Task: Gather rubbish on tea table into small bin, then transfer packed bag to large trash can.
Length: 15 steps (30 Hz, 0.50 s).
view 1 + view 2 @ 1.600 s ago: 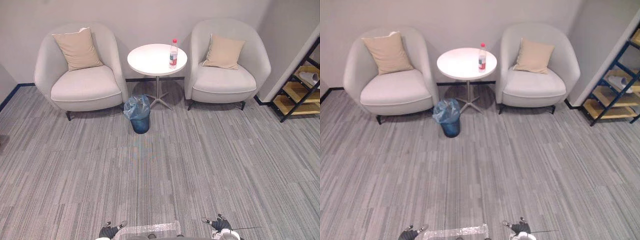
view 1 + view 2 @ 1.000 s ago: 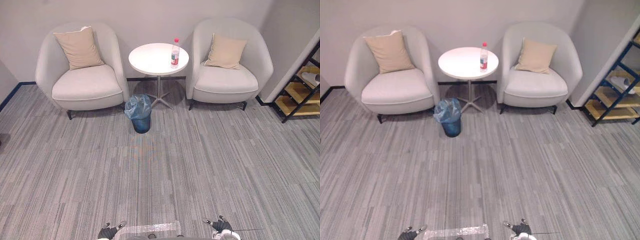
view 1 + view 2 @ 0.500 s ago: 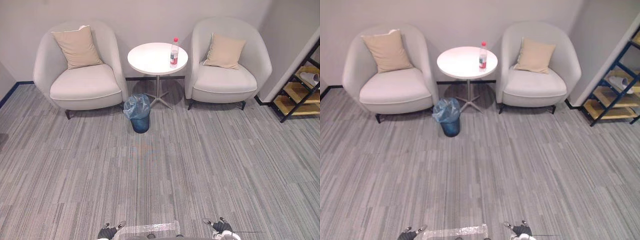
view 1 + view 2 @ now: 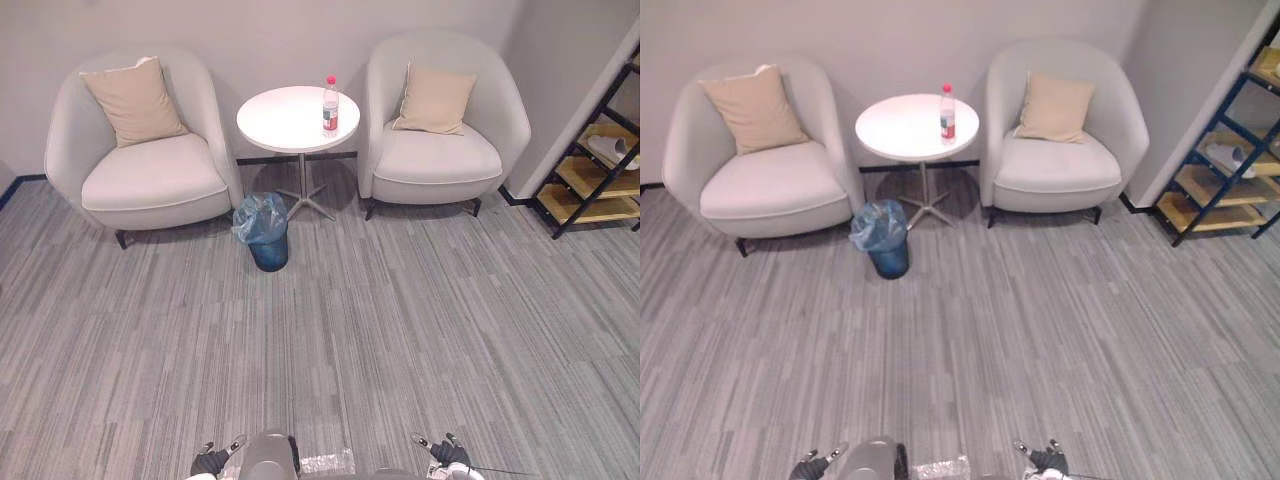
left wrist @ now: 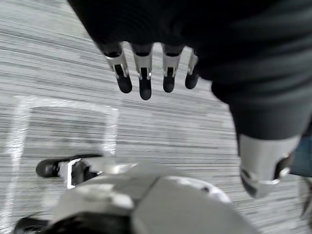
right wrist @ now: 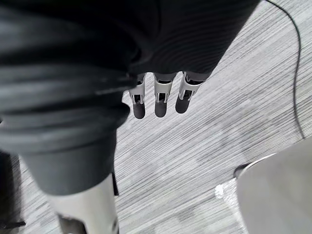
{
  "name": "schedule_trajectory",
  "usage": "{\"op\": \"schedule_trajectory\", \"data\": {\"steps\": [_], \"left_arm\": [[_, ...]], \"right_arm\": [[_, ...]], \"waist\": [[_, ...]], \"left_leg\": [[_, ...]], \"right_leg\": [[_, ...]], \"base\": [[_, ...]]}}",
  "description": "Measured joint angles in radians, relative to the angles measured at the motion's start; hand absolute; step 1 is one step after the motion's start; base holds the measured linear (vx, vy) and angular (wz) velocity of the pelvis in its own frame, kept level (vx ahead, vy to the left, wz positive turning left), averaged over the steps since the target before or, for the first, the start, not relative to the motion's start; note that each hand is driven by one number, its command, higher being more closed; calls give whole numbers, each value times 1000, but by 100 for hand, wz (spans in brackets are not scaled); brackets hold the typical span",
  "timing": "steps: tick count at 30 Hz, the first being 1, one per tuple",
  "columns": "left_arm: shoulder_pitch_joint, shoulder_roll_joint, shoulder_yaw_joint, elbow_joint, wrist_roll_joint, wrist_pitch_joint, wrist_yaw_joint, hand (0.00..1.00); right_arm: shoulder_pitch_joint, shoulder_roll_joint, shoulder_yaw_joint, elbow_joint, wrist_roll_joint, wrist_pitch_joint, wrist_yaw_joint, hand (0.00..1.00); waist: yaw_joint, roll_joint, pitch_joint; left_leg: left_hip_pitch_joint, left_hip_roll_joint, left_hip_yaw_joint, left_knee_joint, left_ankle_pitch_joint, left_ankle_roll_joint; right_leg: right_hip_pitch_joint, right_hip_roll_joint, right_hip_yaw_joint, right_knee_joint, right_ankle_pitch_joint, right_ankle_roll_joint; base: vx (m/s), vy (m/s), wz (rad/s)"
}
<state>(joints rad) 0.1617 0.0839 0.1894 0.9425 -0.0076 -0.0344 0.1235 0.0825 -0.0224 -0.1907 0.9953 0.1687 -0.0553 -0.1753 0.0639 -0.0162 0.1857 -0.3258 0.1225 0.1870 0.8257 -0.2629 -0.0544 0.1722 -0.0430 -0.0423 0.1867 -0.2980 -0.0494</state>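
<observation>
Nearest the robot, well apart from the tea table, both hands hang low over the grey striped carpet. The left hand (image 5: 141, 73) has its fingers straight and spread loosely, with nothing in them. The right hand (image 6: 161, 97) is the same, fingers relaxed and empty. A strip of clear tape (image 4: 325, 462) lies on the carpet between the two hands.

Farther off, the small bin (image 4: 267, 232) stands on the floor just in front of the tea table's foot, a little to its left, lined with a blue bag that bunches over its rim. The round white tea table (image 4: 285, 118) carries one upright plastic bottle (image 4: 330, 105) with a red cap, near its right edge.

A pale armchair (image 4: 150, 180) stands at the table's left and another armchair (image 4: 435, 160) at its right, each with a tan cushion. Beyond the right armchair, well apart from the table, is a dark-framed shelf (image 4: 590, 170) with wooden boards.
</observation>
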Motion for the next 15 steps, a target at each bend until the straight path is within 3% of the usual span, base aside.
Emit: {"op": "schedule_trajectory", "data": {"steps": [2,3,4,5,9,10,12,13,15], "left_arm": [[0,-1,0,-1,-8,-2,1,0],[0,-3,-3,2,-15,-2,2,0],[6,-11,-10,15,-16,-6,3,0],[-14,8,-13,33,-16,-6,2,0],[-27,20,-12,31,-16,-6,2,0],[-27,20,-13,29,-17,-7,2,0],[-31,28,-34,29,-25,-5,1,0],[-34,29,-40,30,-24,-3,2,0],[-42,28,-52,30,-36,-3,0,0]], "right_arm": [[-6,-2,0,0,0,6,-2,0],[-6,-6,0,1,-1,6,-2,0],[-5,-23,-2,10,-1,6,-1,0],[-19,-19,-1,27,-1,12,-2,0],[-12,13,2,2,-12,12,5,0],[-18,15,7,1,-13,11,9,0],[-27,22,15,-16,-15,7,18,0],[-26,20,15,-33,-16,6,19,0],[-25,10,11,-45,-21,6,21,0]], "waist": [[8,1,0],[10,8,-2],[24,31,-9],[31,2,-3],[49,-28,-13],[53,-30,-15],[47,-28,-12],[42,-24,-10],[33,-6,0]], "left_leg": [[-17,-51,-1,-188,22,-9],[-13,-77,-16,-335,73,-20],[16,-84,-38,-473,199,-14],[29,-101,-9,-470,157,14],[67,-123,46,-393,48,79],[99,-125,63,-396,26,90],[169,-123,78,-410,-20,95],[200,-121,76,-412,-35,95],[324,-108,71,-469,-57,91]], "right_leg": [[14,-38,23,-5,-19,28],[24,-51,37,-19,-29,44],[28,-46,71,-32,-39,61],[37,-64,105,-41,-29,60],[-19,-99,131,163,-8,93],[-58,-107,133,277,15,133],[-203,-117,120,615,85,272],[-247,-122,90,719,82,267],[-340,-174,-75,876,39,180]], "base": [[391,198,-41],[447,272,-62],[476,314,-74],[586,364,-64],[511,240,-28],[455,174,-47],[384,109,-40],[342,66,-18],[353,6,-5]]}}
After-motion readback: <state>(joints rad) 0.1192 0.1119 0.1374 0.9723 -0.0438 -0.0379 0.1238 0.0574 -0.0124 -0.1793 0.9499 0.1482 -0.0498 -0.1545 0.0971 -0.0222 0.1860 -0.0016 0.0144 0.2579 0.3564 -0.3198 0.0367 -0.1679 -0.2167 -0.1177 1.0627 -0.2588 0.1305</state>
